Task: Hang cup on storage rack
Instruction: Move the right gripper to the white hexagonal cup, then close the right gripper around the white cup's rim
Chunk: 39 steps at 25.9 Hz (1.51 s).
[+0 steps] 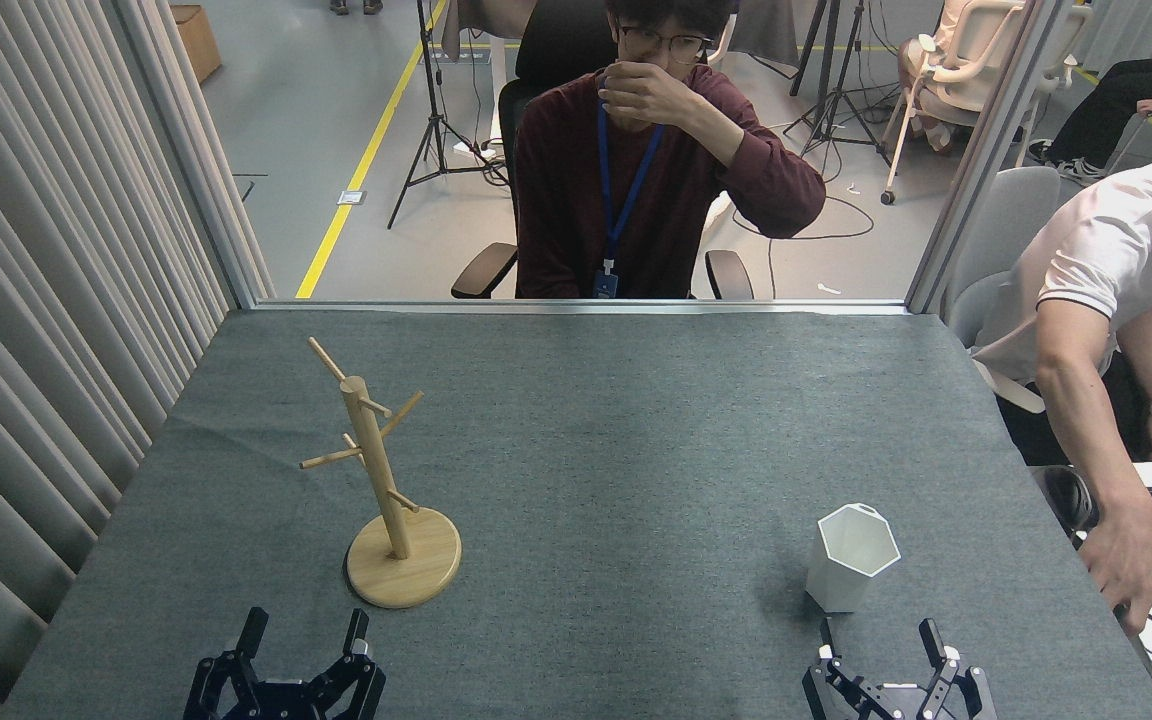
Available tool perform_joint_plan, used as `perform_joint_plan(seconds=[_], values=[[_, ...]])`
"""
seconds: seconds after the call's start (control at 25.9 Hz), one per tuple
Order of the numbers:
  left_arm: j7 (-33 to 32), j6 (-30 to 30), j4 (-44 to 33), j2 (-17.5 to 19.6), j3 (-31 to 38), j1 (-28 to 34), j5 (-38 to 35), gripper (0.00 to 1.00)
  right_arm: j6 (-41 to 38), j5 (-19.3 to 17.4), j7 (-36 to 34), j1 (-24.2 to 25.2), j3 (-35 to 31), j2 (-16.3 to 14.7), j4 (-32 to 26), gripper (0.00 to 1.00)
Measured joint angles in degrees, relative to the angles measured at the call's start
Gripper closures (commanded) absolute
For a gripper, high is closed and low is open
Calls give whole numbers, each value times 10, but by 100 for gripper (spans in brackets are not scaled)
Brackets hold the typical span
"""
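Here cup (850,556) upright — just beyond open right gripper (877,638), apart.

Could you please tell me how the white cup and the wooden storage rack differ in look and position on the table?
The cup is white and faceted with a hexagonal rim; the storage rack is light wood, a post with slanted pegs on a round base. The rack rises taller than the cup. The cup sits near the right gripper, the rack near the left gripper. Both stand upright on the grey table, untouched; both grippers are open.
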Motion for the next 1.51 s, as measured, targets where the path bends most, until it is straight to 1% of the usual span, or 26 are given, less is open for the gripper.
perform_joint_plan(seconds=[0.23,0.31,0.89,1.12,1.51], values=[[0,-1,0,-2,0,-2,1,0,0,0,0,-1,-2,-1,2,2],[0,-1,0,-2,0,-2,2,0,0,-1,-1,-4,-5,-2,11,2],[8,5,1,0,0,-1,1,0,-5,-2,-1,-100,-7,-20,144,2],[20,4,0,2,0,1,0,0,-5,-1,0,-122,-7,-21,170,2],[22,3,0,3,1,2,0,0,-4,-2,-3,-159,-7,-24,207,2]])
